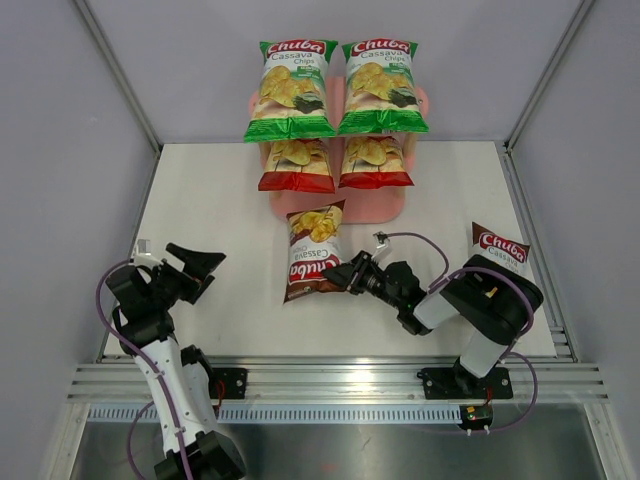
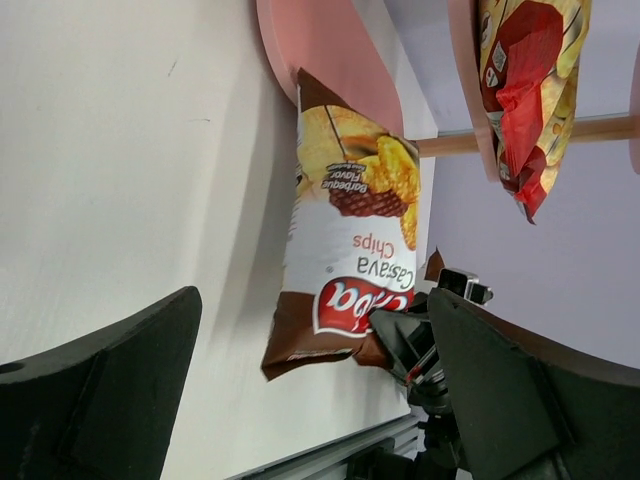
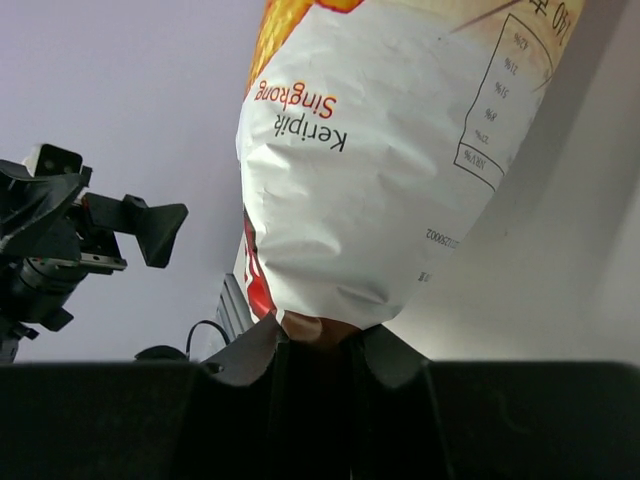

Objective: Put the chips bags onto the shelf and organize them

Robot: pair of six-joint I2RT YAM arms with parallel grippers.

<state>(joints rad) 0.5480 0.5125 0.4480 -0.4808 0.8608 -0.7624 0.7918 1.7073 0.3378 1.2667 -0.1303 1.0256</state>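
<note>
the right gripper [image 1: 350, 274] is pinched shut on the top seam of a dark brown chips bag [image 1: 312, 255]. this bag stretches out just in front of the shelf [image 1: 372, 207], logo end away from the shelf. its far end overlaps the front edge of the lowest pink board. whether that end rests on the board cannot be told.

on the shelf's top tier two green bags [image 1: 291, 90] stand side by side. two red bags [image 1: 297, 165] sit on the tier below them.

a second brown bag [image 1: 499, 247] lies on the table [image 1: 220, 200], in front of the shelf and off to its right.

the left gripper [image 1: 203, 270] hangs in front of the shelf and well to its left, its fingers spread wide with nothing between them.
</note>
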